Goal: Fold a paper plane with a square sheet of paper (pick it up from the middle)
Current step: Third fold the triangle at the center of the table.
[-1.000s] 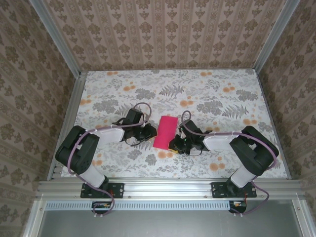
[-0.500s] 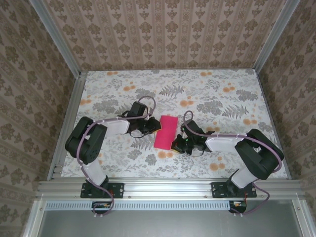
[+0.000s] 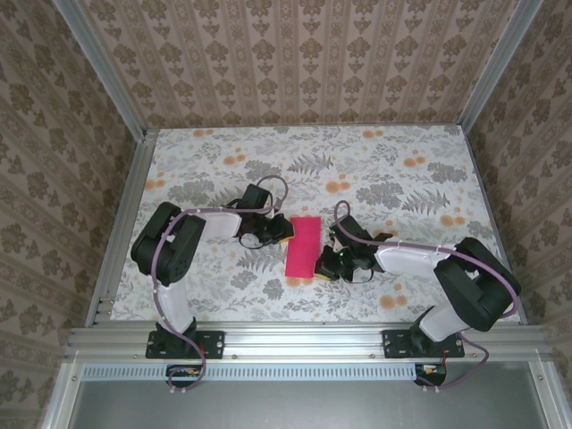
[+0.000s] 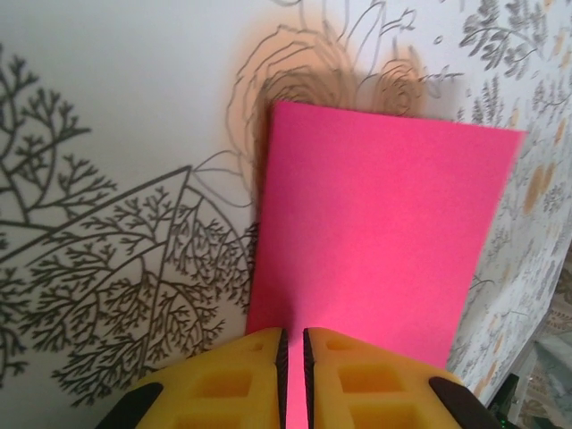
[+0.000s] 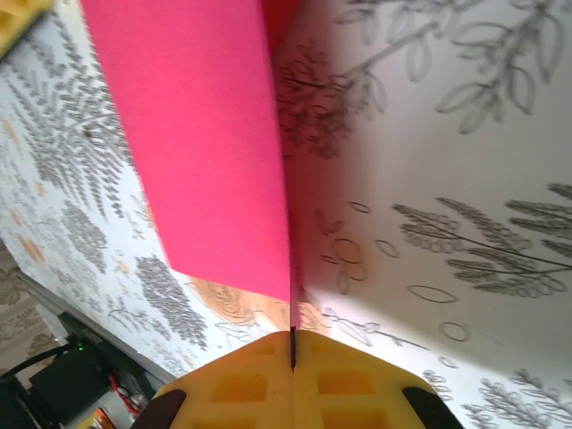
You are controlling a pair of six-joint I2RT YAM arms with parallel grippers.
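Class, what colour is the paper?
The paper is plain magenta-pink, clearest in the left wrist view.

Fern-and-orange-flower tablecloth under left gripper; beige damask walls ahead and both sides; aluminium rail behind. Even light, soft shadows.

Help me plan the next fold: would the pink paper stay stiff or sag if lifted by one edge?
Probably floppy: the square sheet of paper is thin, seen edge-on at the right gripper. It looks flat now, likely because most of it still rests on the table. Very light, so it may well shift or flutter if released.
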